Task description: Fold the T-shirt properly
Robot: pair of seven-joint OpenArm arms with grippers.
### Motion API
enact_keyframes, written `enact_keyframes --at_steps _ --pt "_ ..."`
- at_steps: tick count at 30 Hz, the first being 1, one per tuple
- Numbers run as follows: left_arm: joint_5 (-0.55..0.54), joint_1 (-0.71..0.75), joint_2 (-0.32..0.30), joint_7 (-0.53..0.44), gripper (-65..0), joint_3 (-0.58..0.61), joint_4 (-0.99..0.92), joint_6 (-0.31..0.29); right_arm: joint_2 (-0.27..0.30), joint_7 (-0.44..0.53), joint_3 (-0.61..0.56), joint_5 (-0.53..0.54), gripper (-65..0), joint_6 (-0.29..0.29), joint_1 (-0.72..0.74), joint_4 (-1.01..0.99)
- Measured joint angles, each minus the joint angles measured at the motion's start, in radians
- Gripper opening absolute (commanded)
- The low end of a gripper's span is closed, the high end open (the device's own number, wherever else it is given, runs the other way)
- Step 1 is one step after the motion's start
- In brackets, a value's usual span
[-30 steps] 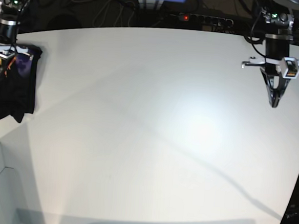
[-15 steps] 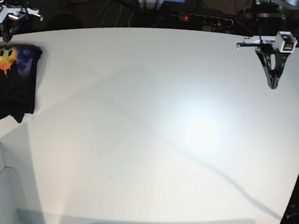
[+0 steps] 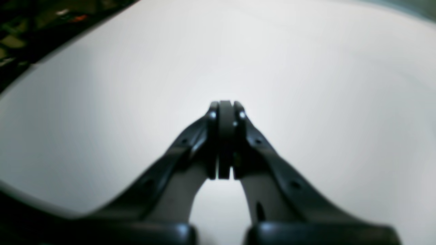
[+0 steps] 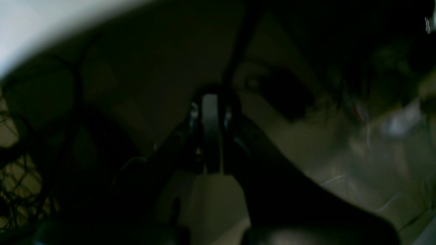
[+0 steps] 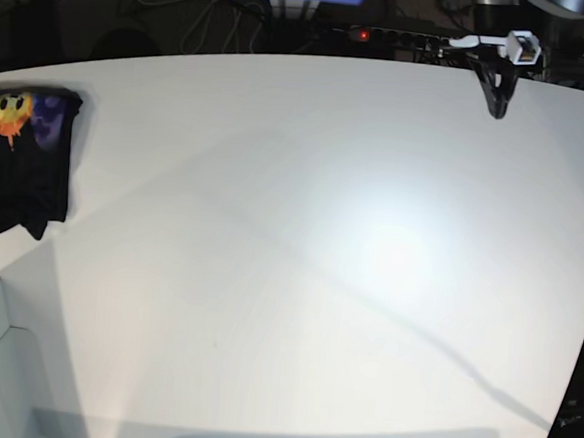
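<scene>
A wide white table lies bare ahead of and below the left gripper, whose fingers are pressed together over the table's far edge. Nothing stands between that gripper and the folded black T-shirt, which lies flat well across the table at the opposite edge. Behind both grippers, off the table, lie dark cables and a power strip. The right gripper, fingers together, hangs over that dim clutter beyond the table edge.
</scene>
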Motion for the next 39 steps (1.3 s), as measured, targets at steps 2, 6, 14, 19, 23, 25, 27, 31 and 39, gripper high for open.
enact_keyframes --at_steps 2,6,14,19,23,25,27,31,39 --pt "0.103 0.001 0.008 -0.159 -65.0 0.029 -0.076 -0.003 0.011 0.003 -0.035 -0.003 -65.0 0.001 0.001 -0.046" --pt "0.2 0.013 0.01 -0.452 -64.8 0.055 -0.225 0.0 0.03 0.163 -0.095 -0.002 -65.0 0.0 0.008 -0.16" --pt "0.21 0.017 0.002 -0.576 -64.9 0.099 -0.367 0.002 0.07 0.405 -0.161 -0.006 -65.0 0.0 0.003 -0.444" --pt "0.227 0.019 0.0 -0.581 -64.9 0.099 -0.435 0.002 0.103 0.481 -0.229 -0.003 -65.0 -0.001 0.035 -0.599" --pt "0.298 0.002 -0.02 -0.578 -64.9 0.1 -0.593 0.002 0.117 0.537 -0.237 -0.008 -65.0 -0.001 0.099 -0.768" --pt "0.302 -0.023 -0.031 -0.581 -65.0 0.098 -0.681 0.005 0.131 0.567 -0.236 -0.007 -65.0 -0.002 0.126 -0.849" --pt "0.312 -0.058 -0.044 -0.575 -65.0 0.099 -0.758 0.004 0.146 0.582 -0.236 -0.002 -65.0 -0.002 0.157 -0.919" --pt "0.314 -0.124 -0.072 -0.578 -65.0 0.099 -0.892 0.006 0.19 0.607 -0.281 -0.004 -65.0 -0.002 0.238 -1.045" --pt "0.31 -0.245 -0.117 -0.576 -65.0 0.099 -1.172 0.005 0.239 0.602 -0.513 -0.001 -65.0 -0.003 0.381 -1.248"
